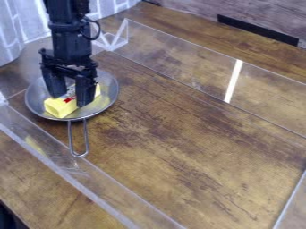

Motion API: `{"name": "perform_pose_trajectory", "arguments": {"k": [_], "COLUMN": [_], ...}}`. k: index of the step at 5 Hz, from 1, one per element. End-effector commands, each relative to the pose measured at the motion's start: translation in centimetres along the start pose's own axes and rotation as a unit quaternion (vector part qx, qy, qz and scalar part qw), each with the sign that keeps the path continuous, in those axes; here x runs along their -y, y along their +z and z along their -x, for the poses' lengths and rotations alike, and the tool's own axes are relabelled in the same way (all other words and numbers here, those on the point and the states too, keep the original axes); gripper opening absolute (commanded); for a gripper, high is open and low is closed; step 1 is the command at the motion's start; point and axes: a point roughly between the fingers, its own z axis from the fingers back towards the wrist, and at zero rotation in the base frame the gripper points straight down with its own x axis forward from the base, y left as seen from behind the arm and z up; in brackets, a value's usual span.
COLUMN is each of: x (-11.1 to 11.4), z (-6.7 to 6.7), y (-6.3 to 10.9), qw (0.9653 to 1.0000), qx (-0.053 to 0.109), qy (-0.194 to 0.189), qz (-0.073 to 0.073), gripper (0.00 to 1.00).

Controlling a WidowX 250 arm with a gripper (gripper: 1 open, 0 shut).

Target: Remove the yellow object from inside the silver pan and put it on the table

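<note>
You are looking at a robot test bench, not a home kitchen. The worn wood-grain tabletop (191, 134) under the tool (68, 89) is crossed by clear glossy strips (180, 67). Below the tool sits a small silver pan (102, 85) with a yellow object inside it.

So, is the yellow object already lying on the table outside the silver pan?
No, the yellow object lies inside the silver pan, under the open gripper, not on the table.
</note>
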Motion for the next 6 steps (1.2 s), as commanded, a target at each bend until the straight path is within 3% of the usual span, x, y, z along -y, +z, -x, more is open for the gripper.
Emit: {"name": "perform_pose_trajectory", "arguments": {"k": [1,4,6], "x": [-1.4,-2.9,-3.2], "z": [0.0,-0.2,-0.2], "y": [1.2,-1.1,-1.6], "qw": [0.9993,0.9989,0.9992], "qx": [0.033,0.037,0.034], "qy": [0.011,0.016,0.019], "qz": [-0.012,-0.022,-0.011], "gripper": [1.0,1.0,1.0]}}
